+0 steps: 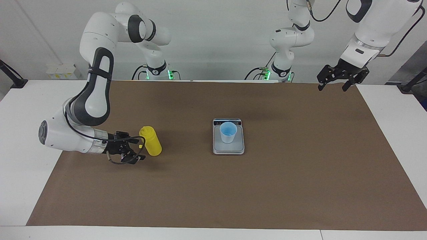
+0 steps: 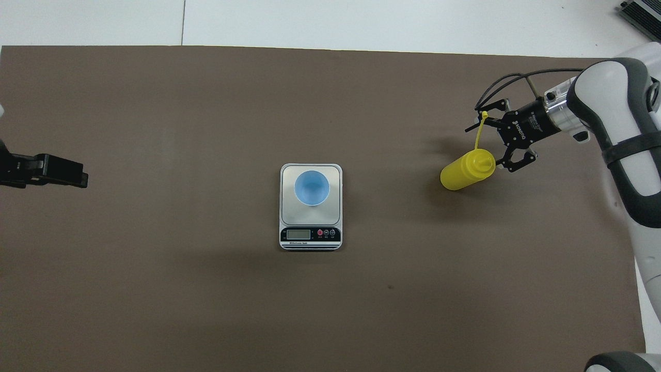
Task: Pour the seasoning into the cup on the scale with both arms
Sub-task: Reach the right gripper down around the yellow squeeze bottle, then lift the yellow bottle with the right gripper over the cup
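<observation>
The scale (image 1: 228, 137), a flat silver-grey rectangle, lay mid-mat with its dark display strip toward the robots. On its grey plate stood the cup (image 1: 228, 132), a small tapered light blue plastic one without a handle.

The bottle (image 1: 151, 140), a bright yellow plastic cylinder with a nozzle cap and a thin tethered tip, stood upright well apart from the scale, toward the right arm's end of the table. The right gripper (image 1: 137, 149) lay low and level just beside the bottle, fingers spread wide and holding nothing; its forearm ran nearly horizontal above the mat.

The left gripper (image 1: 337, 84) hung open and empty, pointing down over the mat's left end, waiting well apart from the scale.
</observation>
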{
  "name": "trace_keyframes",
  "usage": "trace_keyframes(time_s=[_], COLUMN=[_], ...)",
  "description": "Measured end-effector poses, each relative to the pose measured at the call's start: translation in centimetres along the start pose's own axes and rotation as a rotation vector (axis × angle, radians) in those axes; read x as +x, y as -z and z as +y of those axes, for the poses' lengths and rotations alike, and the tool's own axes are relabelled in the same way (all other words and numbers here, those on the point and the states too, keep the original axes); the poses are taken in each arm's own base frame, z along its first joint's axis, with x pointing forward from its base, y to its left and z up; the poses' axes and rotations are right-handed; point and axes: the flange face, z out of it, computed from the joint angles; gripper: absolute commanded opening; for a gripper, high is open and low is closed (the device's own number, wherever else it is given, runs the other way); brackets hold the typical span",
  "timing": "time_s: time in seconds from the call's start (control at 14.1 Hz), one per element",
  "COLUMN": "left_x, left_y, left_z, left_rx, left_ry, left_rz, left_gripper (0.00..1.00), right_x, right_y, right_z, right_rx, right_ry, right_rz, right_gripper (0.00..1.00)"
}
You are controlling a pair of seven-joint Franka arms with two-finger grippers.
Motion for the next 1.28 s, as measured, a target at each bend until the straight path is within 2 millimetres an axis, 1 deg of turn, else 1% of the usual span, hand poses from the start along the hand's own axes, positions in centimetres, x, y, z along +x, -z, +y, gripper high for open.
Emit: trace_keyframes(time_s=[0.07, 0.14, 0.28, 0.5, 0.78, 0.85, 0.92, 0.99, 1.07, 1.14, 1.21, 1.28], left_x=[0.0, 0.0, 0.0, 0.0, -0.1, -0.1, -0.1, -0.1, -0.1, -0.1, -0.1, -0.1], left_y=[0.0, 0.0, 0.0, 0.0, 0.0, 0.0, 0.0, 0.0, 0.0, 0.0, 0.0, 0.0], left_z=[-0.2, -0.4, -0.4, -0.3, -0.6, -0.6, -0.6, -0.6, -0.6, -0.6, -0.6, -0.6], left_rx=[-0.001, -0.003, -0.004, -0.005, -0.005, -0.005, -0.005, -0.005, -0.005, -0.005, -0.005, -0.005], left_ry=[0.001, 0.001, -0.002, -0.005, 0.001, 0.001, 0.001, 0.001, 0.001, 0.001, 0.001, 0.001], left_rz=[0.000, 0.001, 0.001, -0.001, -0.003, -0.004, -0.004, -0.004, -0.005, -0.005, -0.005, -0.006], left_gripper=[1.00, 1.00, 1.00, 1.00, 1.00, 1.00, 1.00, 1.00, 1.00, 1.00, 1.00, 1.00], right_x=[0.2, 0.2, -0.3, -1.0, -1.7, -1.8, -1.9, -2.0, -2.2, -2.6, -3.2, -3.8], right_y=[-0.7, -1.0, -1.1, -1.7, -2.2, -2.4, -2.5, -2.6, -2.7, -2.9, -3.0, -3.1], right_z=[0.6, 1.1, 1.7, 2.8, 3.7, 3.8, 3.8, 3.7, 3.6, 3.3, 2.9, 2.4], right_rx=[0.001, -0.001, -0.001, -0.010, -0.047, -0.051, -0.053, -0.054, -0.056, -0.058, -0.056, -0.054], right_ry=[-0.017, -0.026, -0.037, -0.056, -0.062, -0.062, -0.061, -0.060, -0.056, -0.049, -0.039, -0.028], right_rz=[-0.016, -0.025, -0.040, -0.087, -0.134, -0.138, -0.139, -0.140, -0.140, -0.138, -0.129, -0.120], right_gripper=[1.00, 1.00, 1.00, 1.00, 1.00, 0.93, 0.75, 0.53, 0.28, 0.12, 0.00, 0.00])
